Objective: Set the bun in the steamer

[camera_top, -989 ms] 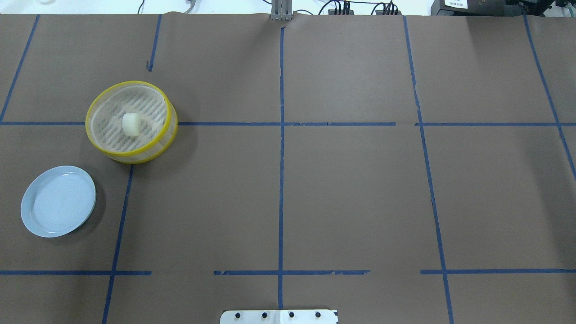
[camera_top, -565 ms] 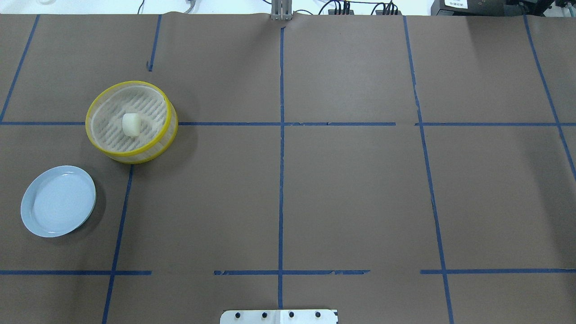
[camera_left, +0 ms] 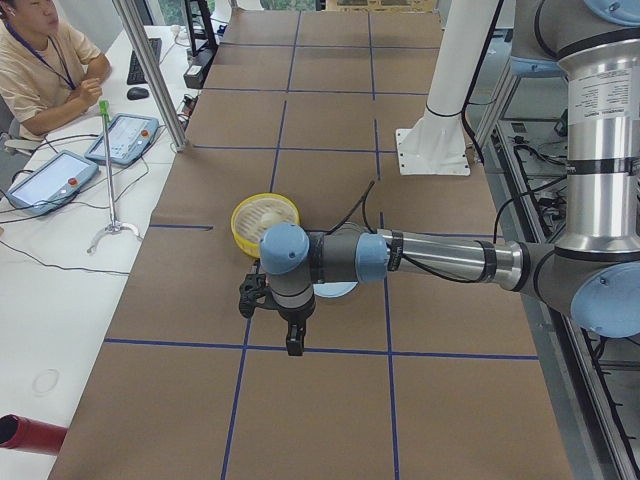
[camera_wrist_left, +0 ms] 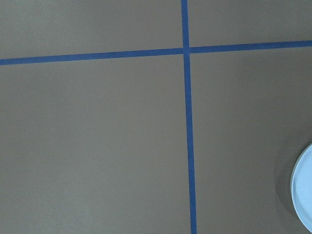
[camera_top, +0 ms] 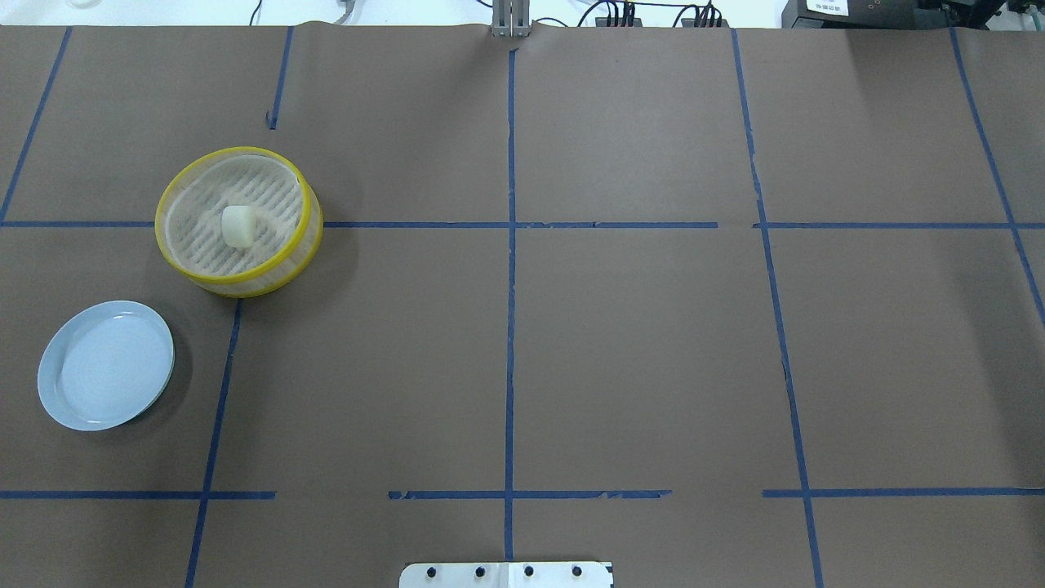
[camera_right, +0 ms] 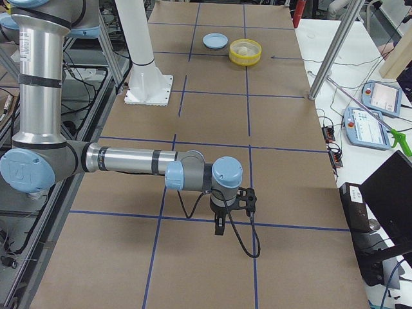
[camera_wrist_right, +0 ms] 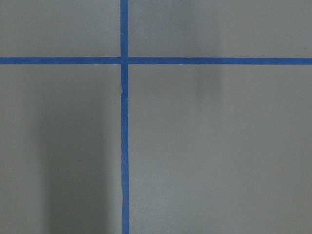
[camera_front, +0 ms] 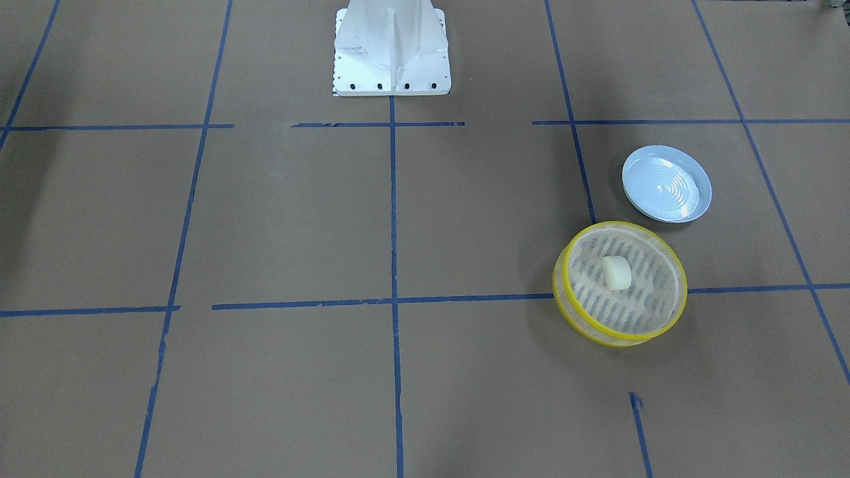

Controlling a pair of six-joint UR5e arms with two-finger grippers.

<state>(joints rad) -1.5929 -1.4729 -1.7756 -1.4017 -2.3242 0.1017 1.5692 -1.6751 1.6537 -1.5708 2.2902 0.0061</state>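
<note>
Cream-white and soft-looking, the bun (camera_top: 237, 225) lies near the middle of the slotted base of the steamer (camera_top: 273, 200). The steamer stands on the left half of the bench (camera_top: 637, 351). A pale blue plate (camera_top: 106, 365) sits nearer the robot, apart from the steamer.

Each claw shows only in a side view. The left claw (camera_left: 296, 346) hangs from the near arm and points down at the brown paper, close to the plate. The right claw (camera_right: 219, 229) points down at the other end of the bench, well apart from the steamer. From these angles I cannot tell whether either claw is spread or pressed together.

Only the front-facing view shows the plate's ridged rings. The left wrist camera catches a sliver of the plate's rim beside a cross of blue tape (camera_wrist_left: 186, 50). The right wrist camera sees only tape and paper.

Compared with the overhead picture a second ago, the bun, steamer and plate lie exactly where they were.
</note>
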